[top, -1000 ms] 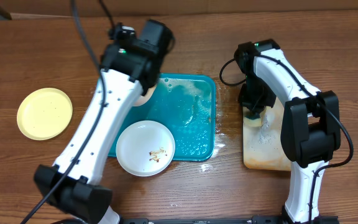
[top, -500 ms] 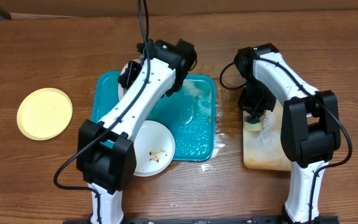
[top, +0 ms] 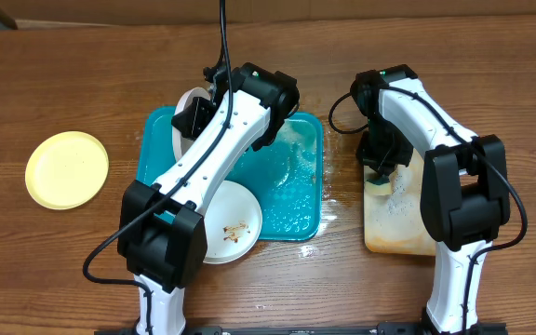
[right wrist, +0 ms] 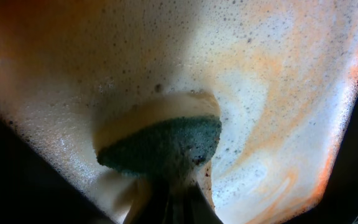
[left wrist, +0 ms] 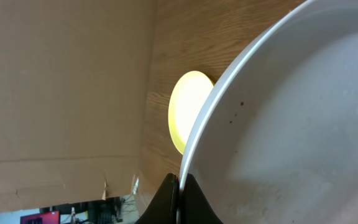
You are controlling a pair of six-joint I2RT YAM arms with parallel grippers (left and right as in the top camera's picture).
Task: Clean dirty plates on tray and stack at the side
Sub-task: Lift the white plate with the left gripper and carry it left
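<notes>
A: Where are our 3 plates?

B: Our left end effector (left wrist: 178,182) is pinched tight on the rim of a white plate (left wrist: 291,124). It holds that plate, seemingly tilted, over the upper left corner of the teal tray (top: 296,200). The smeared white plate (top: 235,219) lies at the tray's lower edge. The yellow plate (top: 67,169) sits on the surface (top: 63,74) at the left of the overhead frame, well apart from the tray.

A: And our other arm?

B: Our right end effector (right wrist: 169,180) is closed on a sponge (right wrist: 163,140), down at the suds (right wrist: 260,74) of the tan tray (top: 394,233). We cannot tell whether it touches them.

A: So we judge the step to be bringing plate and sponge together?

B: No, we are lowering the plate into the teal tray. We should keep lowering the plate and stay over the teal tray, so drips land there. The pinch is narrow and the plate is probably wet. Lowering it gently should stop it pivoting or slipping. A few dark specks (left wrist: 236,111) show near the rim.
</notes>
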